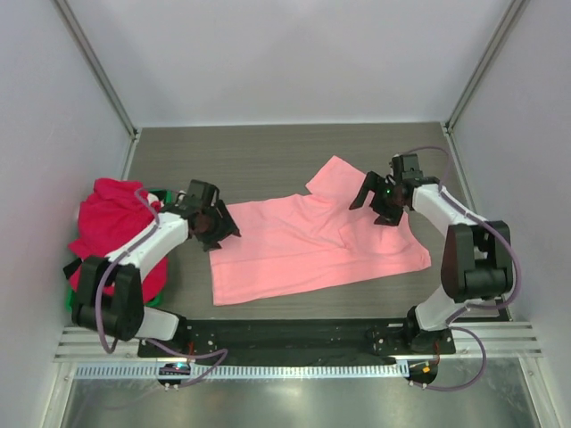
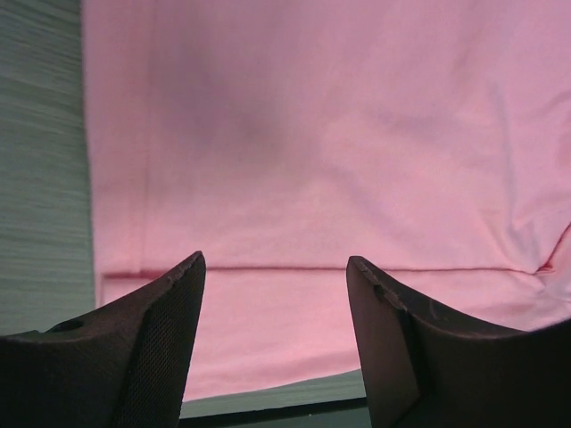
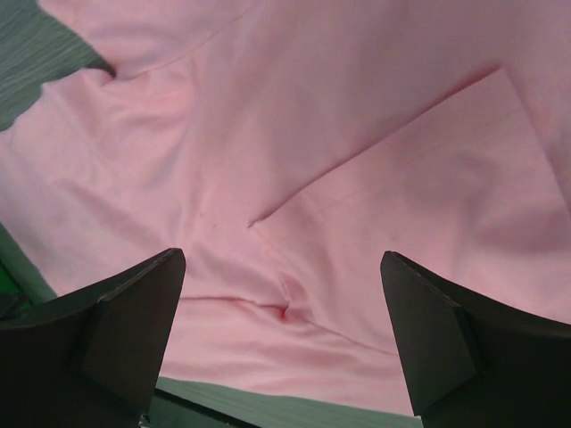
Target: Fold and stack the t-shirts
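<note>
A light salmon-pink t-shirt [image 1: 312, 242] lies spread on the dark table, one sleeve [image 1: 337, 176] pointing to the back. My left gripper [image 1: 219, 225] is open over the shirt's left edge; in the left wrist view its fingers [image 2: 169, 339] frame the edge of a folded-over layer of the pink cloth [image 2: 312, 160]. My right gripper [image 1: 376, 203] is open over the shirt's upper right part; in the right wrist view the cloth [image 3: 294, 160] shows a fold and a small pucker [image 3: 284, 310] between the fingers. Crimson shirts [image 1: 111, 225] are heaped at the left.
The crimson heap sits on a green tray [image 1: 71, 299] at the table's left edge, with a bit of black cloth. Grey walls enclose the table [image 1: 268, 152] at back and sides. A black rail [image 1: 285, 334] runs along the near edge.
</note>
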You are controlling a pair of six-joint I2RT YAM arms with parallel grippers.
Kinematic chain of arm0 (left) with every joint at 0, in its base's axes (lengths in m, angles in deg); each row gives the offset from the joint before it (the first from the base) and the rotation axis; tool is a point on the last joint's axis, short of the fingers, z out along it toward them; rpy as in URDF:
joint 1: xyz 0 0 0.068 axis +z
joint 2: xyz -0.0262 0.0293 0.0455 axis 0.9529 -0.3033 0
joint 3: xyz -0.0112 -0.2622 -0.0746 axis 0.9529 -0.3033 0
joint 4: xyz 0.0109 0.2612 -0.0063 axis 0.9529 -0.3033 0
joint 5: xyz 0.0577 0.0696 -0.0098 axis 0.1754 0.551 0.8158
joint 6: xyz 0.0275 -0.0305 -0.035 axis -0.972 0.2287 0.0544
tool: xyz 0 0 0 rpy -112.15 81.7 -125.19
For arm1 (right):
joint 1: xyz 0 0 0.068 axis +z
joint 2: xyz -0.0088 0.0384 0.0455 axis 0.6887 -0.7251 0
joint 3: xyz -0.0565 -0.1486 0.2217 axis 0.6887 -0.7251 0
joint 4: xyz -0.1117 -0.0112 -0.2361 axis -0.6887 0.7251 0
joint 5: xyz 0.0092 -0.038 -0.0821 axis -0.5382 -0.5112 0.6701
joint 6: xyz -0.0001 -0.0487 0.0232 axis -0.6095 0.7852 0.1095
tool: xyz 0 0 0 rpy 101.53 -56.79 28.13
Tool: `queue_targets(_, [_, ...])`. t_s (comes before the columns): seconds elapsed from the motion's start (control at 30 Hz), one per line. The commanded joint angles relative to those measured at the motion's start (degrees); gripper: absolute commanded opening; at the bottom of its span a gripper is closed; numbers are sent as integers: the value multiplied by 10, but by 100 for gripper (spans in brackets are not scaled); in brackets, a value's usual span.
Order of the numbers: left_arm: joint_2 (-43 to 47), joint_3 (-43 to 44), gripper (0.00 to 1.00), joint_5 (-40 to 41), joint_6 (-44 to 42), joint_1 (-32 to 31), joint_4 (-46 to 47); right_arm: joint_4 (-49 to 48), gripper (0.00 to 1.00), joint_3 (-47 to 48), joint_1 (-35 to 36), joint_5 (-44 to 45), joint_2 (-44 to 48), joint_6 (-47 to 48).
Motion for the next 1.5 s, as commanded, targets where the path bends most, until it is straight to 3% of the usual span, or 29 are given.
queue_targets(0.0, [-49, 8, 65, -29, -21, -32, 52, -28, 97, 10, -9, 31, -37, 28])
queue_targets(0.13, [-119, -7, 64, -33, -31, -51, 69, -46, 98, -57, -31, 90, -37, 12])
queue_targets(0.4, [-134, -55, 63, 3, -44, -66, 77, -50, 100, -186, -66, 179, 50, -37])
queue_targets(0.6, [-98, -59, 63, 15, -52, -67, 54, -36, 100, -205, -67, 141, 107, -32])
queue_targets(0.7, [-57, -26, 67, 19, -68, -67, 8, -6, 100, -145, -61, 112, 118, -11])
queue_targets(0.87, [9, 98, 72, 56, -127, -68, -112, 21, 100, -8, -43, 101, 103, 22])
queue_targets(1.0, [51, 137, 73, 109, -173, -67, -153, 51, 99, 114, -43, 122, 14, 48])
queue_targets(1.2, [107, 119, 73, 174, -233, -66, -154, 101, 99, 335, 7, 198, -191, 84])
queue_targets(1.47, [155, 88, 73, 284, -231, -67, -127, 178, 91, 647, 47, 295, -422, 129])
